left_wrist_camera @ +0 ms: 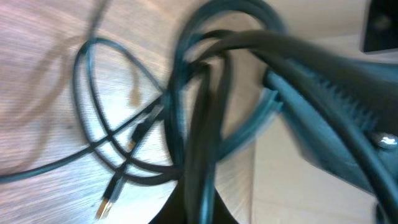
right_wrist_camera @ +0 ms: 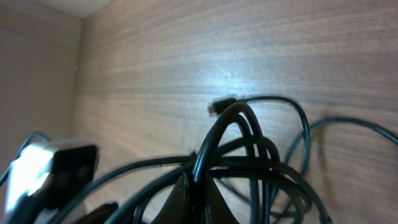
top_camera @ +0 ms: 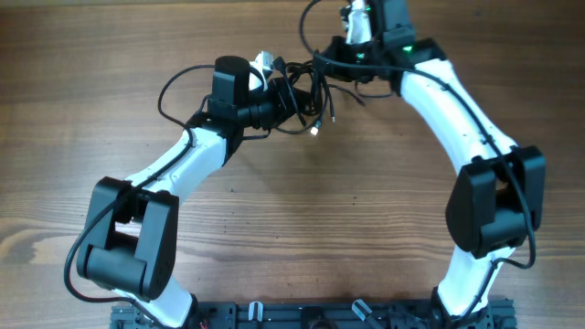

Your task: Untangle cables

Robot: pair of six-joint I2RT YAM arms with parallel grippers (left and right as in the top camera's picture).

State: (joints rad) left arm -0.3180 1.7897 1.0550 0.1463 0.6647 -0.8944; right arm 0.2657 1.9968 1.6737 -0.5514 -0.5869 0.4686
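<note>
From overhead, the cables [top_camera: 309, 96] are one black knot at the far side of the wooden surface [top_camera: 302, 210], strung between my two wrists. My left jaws come in from the left of the knot and my right jaws from the right, so the tangle sits directly between them. One pale-tipped plug [top_camera: 315, 131] hangs out of the knot on the near side.

My left wrist view shows what overhead cannot. A thick sheaf of strands rises from between my left jaws, which are closed tight on it. Beyond it, thin loops hang crossing above the surface. Two metal-tipped plugs [left_wrist_camera: 106, 208] hang among those loops, one nearer me and one further in. The cords are smooth, round and slightly glossy, with a teal cast in this view. The wood grain runs in fine streaks under them.

My right wrist view shows the other side. The strands arch up in a tall hoop close by my right jaws, which are closed to a narrow pinch. The close-up is blurred, but they appear to grip one thin strand at most. A dark plug [right_wrist_camera: 219, 107] at the top of the hoop points left. A lone loop trails off to the right over the surface. My left arm's white and black end [right_wrist_camera: 56, 168] shows as a blur at the lower left.
</note>
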